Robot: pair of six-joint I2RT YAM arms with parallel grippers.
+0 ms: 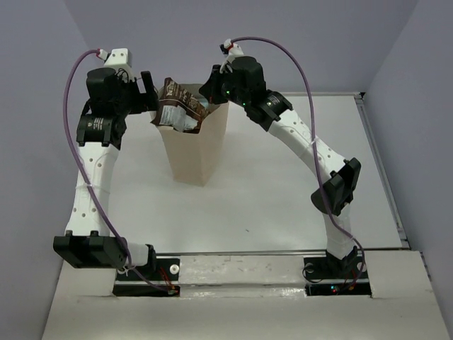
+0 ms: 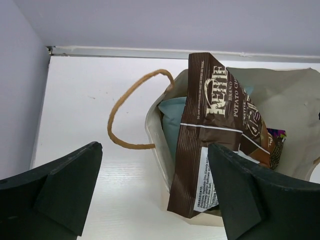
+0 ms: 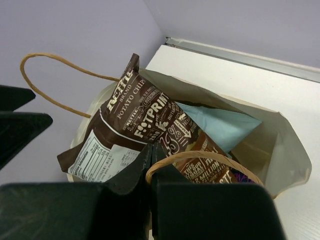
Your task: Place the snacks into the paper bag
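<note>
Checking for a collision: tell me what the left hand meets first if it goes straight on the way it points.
Likely the loop handle sticking out of the paper bag; depth is unclear.

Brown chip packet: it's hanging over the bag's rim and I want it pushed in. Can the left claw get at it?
Probably yes: the left claw is open and the brown packet hangs right beside it, with only the bag's loop handle between them.

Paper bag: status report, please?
Left pincer open beside tall cream paper bag. Right pincer shut over bag mouth. Dark brown foil packet sticking out over rim.
</note>
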